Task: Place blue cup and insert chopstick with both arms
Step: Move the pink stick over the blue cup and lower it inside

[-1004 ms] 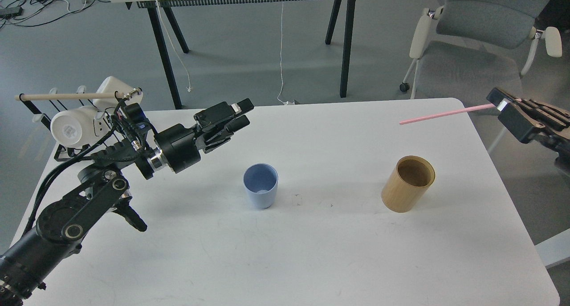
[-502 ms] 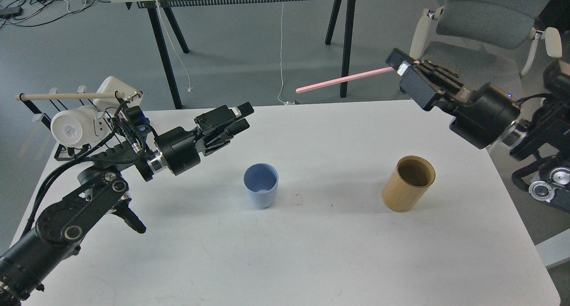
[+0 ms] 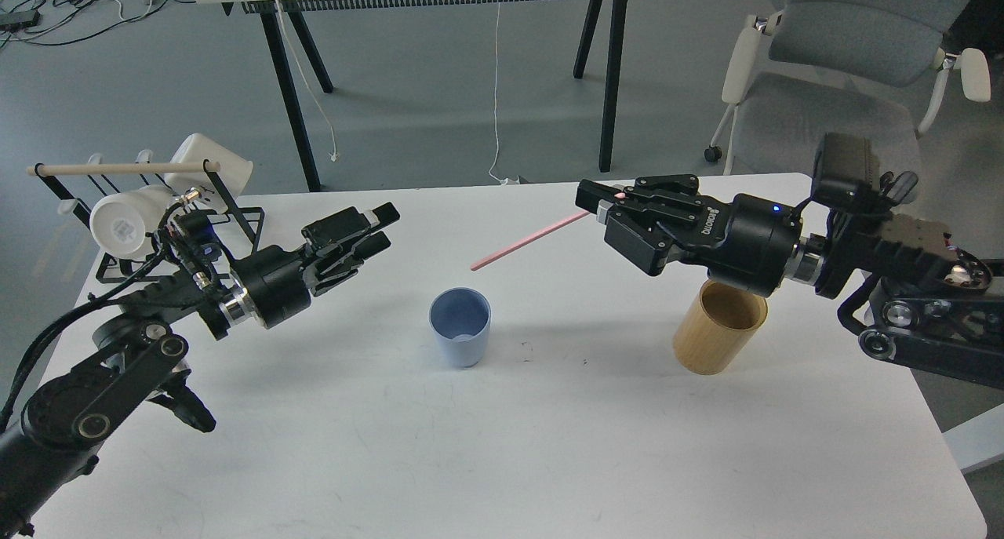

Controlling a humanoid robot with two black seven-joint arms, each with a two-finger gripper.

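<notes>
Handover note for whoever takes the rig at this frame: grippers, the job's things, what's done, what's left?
Right gripper: shut on the chopstick, held in the air, free end pointing down-left toward the blue cup.
Left gripper: jaws open, empty, left of the cup and clear of it.
Blue cup: upright on the white table, empty.
Done: cup placed, chopstick picked up.
Left: bring the tip over the cup's mouth, insert, release.

- Your right gripper (image 3: 598, 202) has swung in from beyond the table's (image 3: 549, 460) right edge, carrying the chopstick (image 3: 527, 242); its free tip now hangs above the blue cup (image 3: 460, 338).
- Your left gripper (image 3: 375, 227) has drawn back toward the left edge.
</notes>
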